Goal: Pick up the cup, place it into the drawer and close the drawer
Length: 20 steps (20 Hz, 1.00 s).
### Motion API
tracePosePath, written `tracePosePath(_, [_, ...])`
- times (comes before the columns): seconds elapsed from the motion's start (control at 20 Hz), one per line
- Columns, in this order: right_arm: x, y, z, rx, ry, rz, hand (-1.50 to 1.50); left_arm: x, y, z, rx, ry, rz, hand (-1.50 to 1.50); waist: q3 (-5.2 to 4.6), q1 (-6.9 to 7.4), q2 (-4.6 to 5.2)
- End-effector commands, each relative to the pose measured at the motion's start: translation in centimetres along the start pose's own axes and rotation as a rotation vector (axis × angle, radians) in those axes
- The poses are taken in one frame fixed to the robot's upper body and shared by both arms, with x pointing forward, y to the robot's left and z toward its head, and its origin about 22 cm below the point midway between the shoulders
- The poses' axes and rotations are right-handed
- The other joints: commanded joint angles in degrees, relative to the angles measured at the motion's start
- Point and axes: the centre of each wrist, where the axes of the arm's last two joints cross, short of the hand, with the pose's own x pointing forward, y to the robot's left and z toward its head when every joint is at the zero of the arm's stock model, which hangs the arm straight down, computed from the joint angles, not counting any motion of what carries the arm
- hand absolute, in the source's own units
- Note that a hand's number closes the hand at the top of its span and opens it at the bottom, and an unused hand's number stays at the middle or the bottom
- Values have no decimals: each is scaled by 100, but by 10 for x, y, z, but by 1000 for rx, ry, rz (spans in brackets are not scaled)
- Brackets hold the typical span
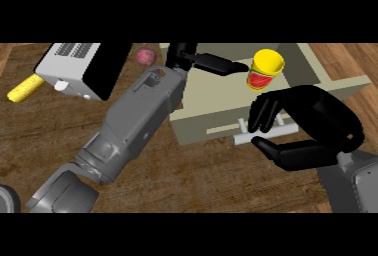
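The cup (265, 70), yellow and red, stands in the drawer (221, 107) just beyond the right hand (314, 130), whose curled fingers grasp nothing, hovering over the drawer's front edge. The left hand (210, 62), fingers straight, reaches beside the cup. The open drawer lies behind both.

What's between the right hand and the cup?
In the head view, only the drawer's pale inside; the right hand curls at the drawer front by the handle, the cup stands beyond.
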Motion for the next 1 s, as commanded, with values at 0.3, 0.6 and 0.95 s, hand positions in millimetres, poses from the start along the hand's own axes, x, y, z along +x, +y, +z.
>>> tracePosePath(0.3, [-5,-1,27,229,378,279,-150,1,0,-1,111,-69,59,-150,6,493,-145])
tracePosePath(0.6, [-46,18,37,143,500,493,-150,-5,6,3,134,-59,146,-150,10,981,-187])
tracePosePath(0.95, [-123,28,36,258,660,549,-150,-22,24,18,123,-85,178,-150,8,1289,-210])
